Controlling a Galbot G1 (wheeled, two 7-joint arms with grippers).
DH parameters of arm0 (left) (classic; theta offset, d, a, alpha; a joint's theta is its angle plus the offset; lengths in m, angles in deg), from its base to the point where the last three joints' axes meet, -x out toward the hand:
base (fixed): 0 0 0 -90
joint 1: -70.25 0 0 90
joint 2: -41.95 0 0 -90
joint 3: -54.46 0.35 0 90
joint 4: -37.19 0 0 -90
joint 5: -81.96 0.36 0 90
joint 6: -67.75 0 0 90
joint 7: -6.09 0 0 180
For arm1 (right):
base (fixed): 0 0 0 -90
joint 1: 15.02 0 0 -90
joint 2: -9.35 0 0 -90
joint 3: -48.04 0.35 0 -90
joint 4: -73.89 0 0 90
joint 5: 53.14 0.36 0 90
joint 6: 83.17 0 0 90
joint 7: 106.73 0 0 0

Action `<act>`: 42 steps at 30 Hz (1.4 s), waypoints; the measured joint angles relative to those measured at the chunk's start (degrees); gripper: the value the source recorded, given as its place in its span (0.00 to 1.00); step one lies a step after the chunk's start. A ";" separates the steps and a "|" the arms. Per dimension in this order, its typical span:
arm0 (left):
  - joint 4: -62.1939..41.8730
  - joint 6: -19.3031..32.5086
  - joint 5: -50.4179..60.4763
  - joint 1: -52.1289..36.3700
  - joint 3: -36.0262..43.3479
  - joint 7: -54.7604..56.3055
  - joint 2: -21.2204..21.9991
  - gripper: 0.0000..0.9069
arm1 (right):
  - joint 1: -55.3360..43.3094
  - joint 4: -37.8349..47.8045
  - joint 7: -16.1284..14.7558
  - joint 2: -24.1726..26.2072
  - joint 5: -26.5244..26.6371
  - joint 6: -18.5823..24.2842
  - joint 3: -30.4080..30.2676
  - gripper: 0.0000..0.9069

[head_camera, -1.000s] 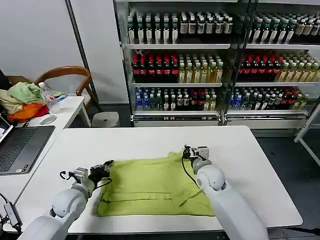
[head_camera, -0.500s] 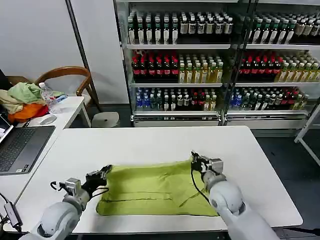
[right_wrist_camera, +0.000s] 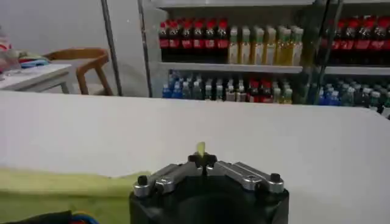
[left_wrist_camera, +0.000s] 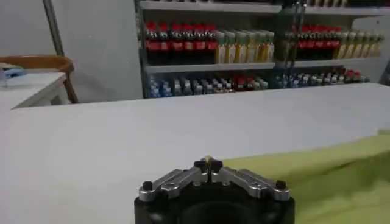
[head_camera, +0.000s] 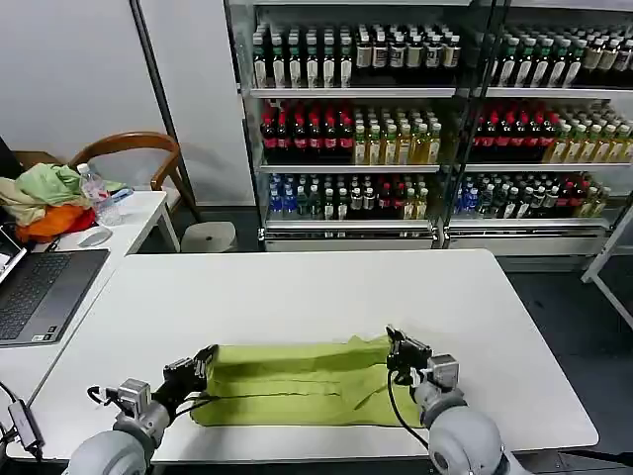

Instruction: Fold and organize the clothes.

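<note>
The lime yellow-green T-shirt [head_camera: 302, 381] lies as a long folded band near the front edge of the white table [head_camera: 297, 287], plain side up. My left gripper [head_camera: 205, 356] is shut on its left far corner; a sliver of green cloth shows between the closed tips in the left wrist view [left_wrist_camera: 209, 162], with the shirt [left_wrist_camera: 329, 176] spreading off to one side. My right gripper [head_camera: 396, 341] is shut on the right far corner. A small tuft of the shirt [right_wrist_camera: 200, 148] sticks up from the closed tips [right_wrist_camera: 202, 159] in the right wrist view.
A side desk at the left holds a laptop [head_camera: 40, 287], a mouse [head_camera: 95, 236], a water bottle [head_camera: 94, 188] and a heap of pale green, beige and orange garments [head_camera: 45, 198]. A wooden chair [head_camera: 134, 148] and drink coolers [head_camera: 425, 119] stand behind the table.
Both grippers have pulled the shirt's far edge toward the front of the table, folding it over. The shirt went from a broad rectangle to a narrow band.
</note>
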State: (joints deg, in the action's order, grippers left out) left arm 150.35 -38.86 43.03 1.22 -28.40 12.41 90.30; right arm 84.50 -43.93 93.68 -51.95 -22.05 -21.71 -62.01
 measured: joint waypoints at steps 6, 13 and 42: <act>1.20 0.03 0.07 2.00 -0.87 -0.09 -0.38 0.04 | 2.56 -2.23 0.79 -0.01 -0.42 0.05 0.51 0.00; 1.72 0.05 0.04 3.32 -1.50 -0.09 -0.87 0.04 | 4.79 -4.79 1.69 0.09 -0.78 0.10 0.92 0.00; 1.15 0.75 3.06 5.14 -1.27 1.43 0.36 1.00 | 10.59 -4.06 2.43 0.01 -7.46 2.70 0.82 1.00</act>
State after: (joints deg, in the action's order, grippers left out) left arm 151.50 -38.11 46.09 6.36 -29.67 13.84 90.65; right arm 95.08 -47.99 96.12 -51.94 -29.51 -19.01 -61.20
